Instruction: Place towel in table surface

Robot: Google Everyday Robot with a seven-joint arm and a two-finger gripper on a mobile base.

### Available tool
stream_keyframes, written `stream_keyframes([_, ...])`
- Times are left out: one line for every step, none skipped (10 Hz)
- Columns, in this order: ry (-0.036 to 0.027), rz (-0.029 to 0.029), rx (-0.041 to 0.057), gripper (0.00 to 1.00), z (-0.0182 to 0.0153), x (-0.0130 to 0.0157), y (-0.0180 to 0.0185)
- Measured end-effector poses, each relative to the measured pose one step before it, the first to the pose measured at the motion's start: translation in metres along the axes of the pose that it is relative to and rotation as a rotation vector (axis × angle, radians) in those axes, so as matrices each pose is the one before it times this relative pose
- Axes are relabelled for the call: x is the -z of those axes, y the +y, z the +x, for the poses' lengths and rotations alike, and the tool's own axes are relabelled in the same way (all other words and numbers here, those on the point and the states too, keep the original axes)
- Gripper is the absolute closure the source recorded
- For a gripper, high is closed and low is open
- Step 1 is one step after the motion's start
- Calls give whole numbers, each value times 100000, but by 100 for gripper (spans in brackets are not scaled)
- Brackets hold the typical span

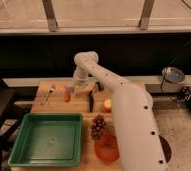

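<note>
My white arm reaches from the lower right over the wooden table (54, 106). Its wrist bends down at the table's back middle. My gripper (81, 90) hangs there just above the wood, between an orange carrot-like piece (67, 95) and a black utensil (91, 102). A small pale patch shows right at the gripper; I cannot tell whether it is the towel. No towel shows plainly anywhere else on the table.
A green tray (49, 139) fills the front left. Dark grapes (97, 125), a red bowl (106, 150) and a yellow-orange fruit (107, 104) lie at the right beside my arm. A thin utensil (48, 95) lies at the back left. A metal bowl (172, 75) sits on the right ledge.
</note>
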Motion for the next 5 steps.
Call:
stream_keyframes([213, -233, 692, 22, 6, -207, -160])
stream_keyframes([3, 83, 552, 22, 51, -125, -122])
stream_keyframes([-357, 738, 1285, 22, -206, -79, 163])
stream_keyframes([-460, 923, 1002, 22, -411, 251, 111])
stream_keyframes([114, 56, -217, 22, 216, -1, 88])
